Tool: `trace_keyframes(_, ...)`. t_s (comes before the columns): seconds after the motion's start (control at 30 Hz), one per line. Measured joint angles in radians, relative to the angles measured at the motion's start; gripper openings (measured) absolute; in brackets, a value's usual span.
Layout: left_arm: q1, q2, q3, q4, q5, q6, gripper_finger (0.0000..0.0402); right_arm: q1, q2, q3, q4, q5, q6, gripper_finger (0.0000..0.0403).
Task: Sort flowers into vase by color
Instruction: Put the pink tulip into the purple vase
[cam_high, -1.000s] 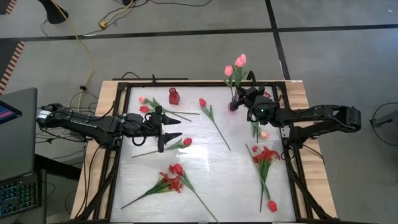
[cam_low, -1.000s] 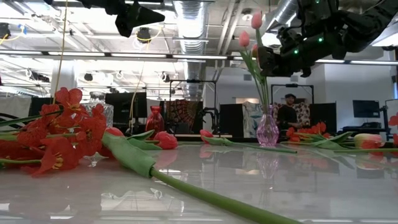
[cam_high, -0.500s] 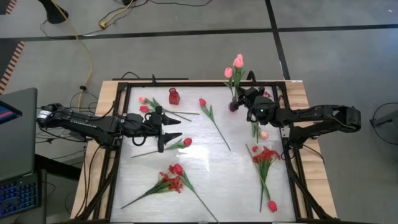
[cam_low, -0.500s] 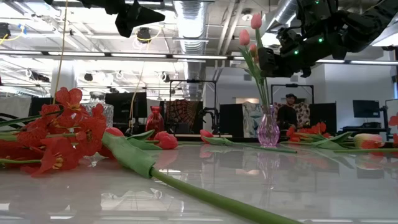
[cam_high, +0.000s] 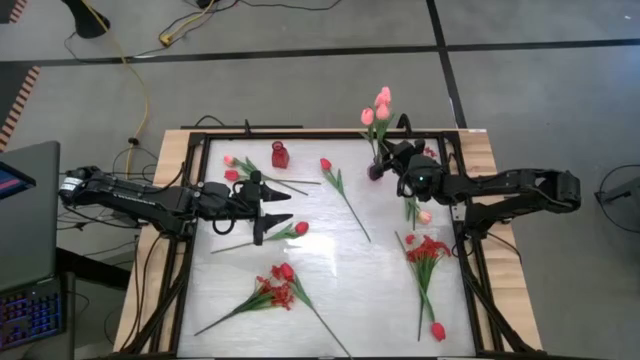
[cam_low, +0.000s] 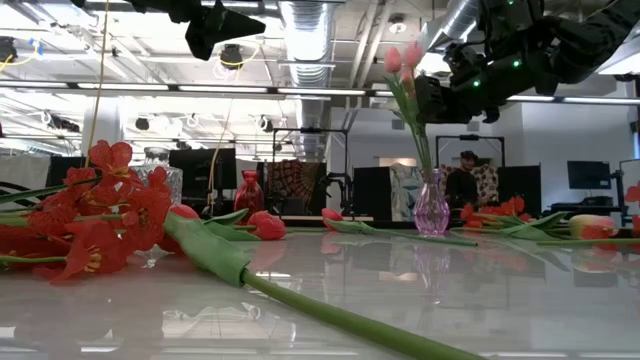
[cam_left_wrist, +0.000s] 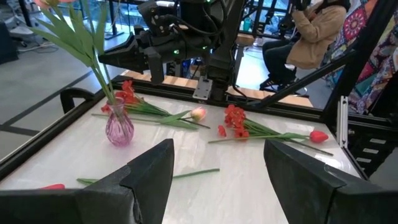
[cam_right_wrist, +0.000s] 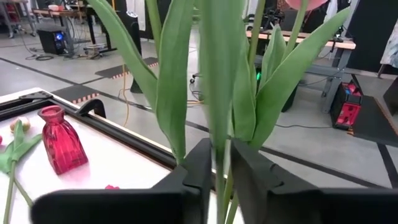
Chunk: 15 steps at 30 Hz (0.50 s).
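Three pink tulips (cam_high: 378, 106) stand in a pink glass vase (cam_high: 375, 171) near the table's far right corner, their stems in its neck (cam_low: 429, 172). My right gripper (cam_high: 388, 160) sits just right of the vase at stem height, slightly open around a tulip stem among long leaves (cam_right_wrist: 171, 74). My left gripper (cam_high: 281, 207) hovers open over the left half of the table, above a red tulip (cam_high: 296, 229). A red vase (cam_high: 279, 155) stands at the far edge. More tulips and red sprays (cam_high: 276, 291) lie flat on the table. My right gripper is opening around a green tulip stem (cam_right_wrist: 219, 152) between its two fingers (cam_right_wrist: 198, 171), partway up and among the leaves. The fingers come level from the table's right and lie across the stem. The flower stands nearly upright, its lower end down in the pink vase (cam_low: 431, 205).
On the table lie a red tulip (cam_high: 335, 181) in the middle, pink tulips (cam_high: 234, 166) far left, a pink tulip (cam_high: 424, 216), a red spray (cam_high: 428, 249) and a red tulip (cam_high: 437, 331) on the right. A black frame (cam_high: 465, 250) rims the table. A person (cam_left_wrist: 311, 31) sits beyond it.
The tallest pink tulip's head has sunk until it stands about level with another one, and both heads have leaned slightly toward the table's left. My right gripper has begun to open around the stem and has hardly shifted.
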Motion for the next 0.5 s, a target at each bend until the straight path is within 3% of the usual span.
trace_keyframes(0.27, 0.000, 0.000, 0.000, -0.001, 0.000, 0.007, 0.0237, 0.003, 0.000, 0.000, 0.000, 0.000, -0.006, 0.0177)
trace_keyframes(0.5, 0.000, 0.000, 0.000, -0.018, 0.001, 0.007, 0.0237, 0.032, -0.042, 0.026, -0.103, 0.000, -0.071, 0.0212)
